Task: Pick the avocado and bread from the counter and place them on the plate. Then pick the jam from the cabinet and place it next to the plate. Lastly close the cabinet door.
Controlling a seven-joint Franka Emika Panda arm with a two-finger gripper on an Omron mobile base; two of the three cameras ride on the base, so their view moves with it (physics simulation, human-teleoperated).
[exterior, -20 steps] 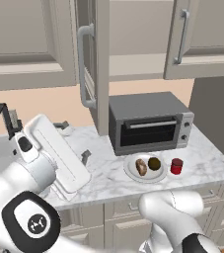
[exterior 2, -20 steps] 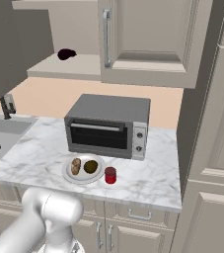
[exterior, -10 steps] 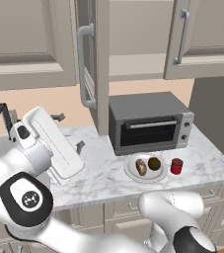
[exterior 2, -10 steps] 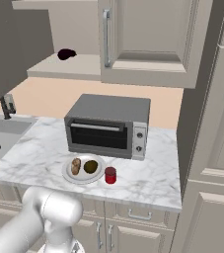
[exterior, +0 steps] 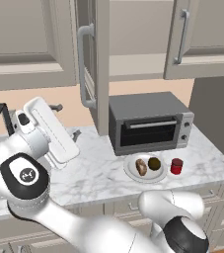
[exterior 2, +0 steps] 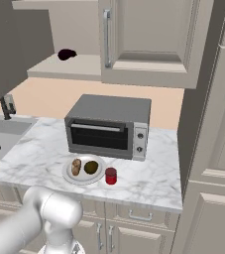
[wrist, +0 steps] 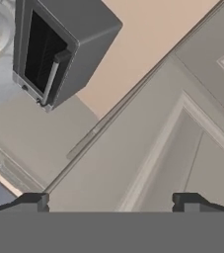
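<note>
**Operator:** What was the gripper condition?

**Technician:** The gripper (wrist: 111,201) stood wide, with its two tips well apart. Nothing was held between them.

**Operator:** What lay ahead of the gripper?

**Technician:** A beige panelled surface (wrist: 182,143) lay directly ahead. Which panel it was could not be determined. The toaster oven (wrist: 59,39) appeared ahead and to the upper left along the gripper's line of sight, well apart from the tips.

**Operator:** Where were the food items?

**Technician:** The plate (exterior: 131,173) rested on the bench (exterior: 93,170), just in front of the toaster oven and beyond it as seen from the gripper. The bread (exterior: 141,167) and the avocado (exterior: 154,163) lay side by side on the plate. All were far from the gripper, at the upper-left edge of its view.

**Operator:** And the jam?

**Technician:** The jam (exterior: 176,166) stood upright on the bench, just beside the plate on the avocado's side. It was also well apart from the gripper.

**Operator:** What was the cabinet status?

**Technician:** The cabinet door (exterior: 101,64) stood open, edge-on above the bench, with its handle (exterior: 84,66) facing outward. The shelf (exterior 2: 74,67) was exposed and carried one small dark object (exterior 2: 67,54).
</note>
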